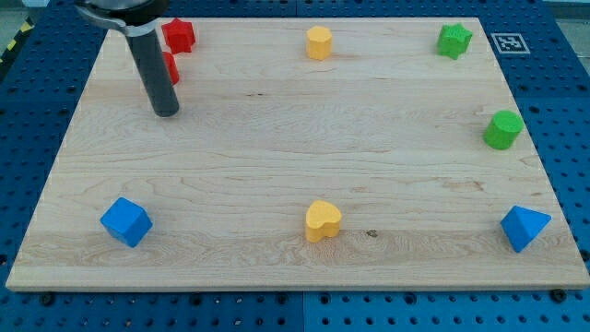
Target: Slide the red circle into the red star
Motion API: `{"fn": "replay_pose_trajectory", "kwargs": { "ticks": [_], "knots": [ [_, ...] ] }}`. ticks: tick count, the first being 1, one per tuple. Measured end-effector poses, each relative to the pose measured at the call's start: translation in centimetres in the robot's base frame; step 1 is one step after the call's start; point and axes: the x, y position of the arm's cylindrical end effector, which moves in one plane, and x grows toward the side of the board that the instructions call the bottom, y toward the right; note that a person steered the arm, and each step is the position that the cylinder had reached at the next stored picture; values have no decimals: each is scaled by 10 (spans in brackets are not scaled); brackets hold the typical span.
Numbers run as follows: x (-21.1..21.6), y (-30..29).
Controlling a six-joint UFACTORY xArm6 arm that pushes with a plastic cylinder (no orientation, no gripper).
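The red star (180, 36) sits near the board's top left corner. The red circle (171, 68) lies just below it, mostly hidden behind my dark rod; whether the two touch I cannot tell. My tip (166, 112) rests on the board just below the red circle, slightly to its left.
A yellow hexagon (319, 42) sits at top centre, a green star (454, 40) at top right, a green cylinder (503, 130) at the right edge. A blue cube (125, 222) is at bottom left, a yellow heart (323, 220) at bottom centre, a blue triangle (524, 227) at bottom right.
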Motion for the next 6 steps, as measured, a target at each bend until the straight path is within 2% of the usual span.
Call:
{"fn": "replay_pose_trajectory", "kwargs": {
  "ticks": [1,4,6],
  "knots": [
    [-29,-14],
    [-78,-19],
    [-69,-5]
  ]
}}
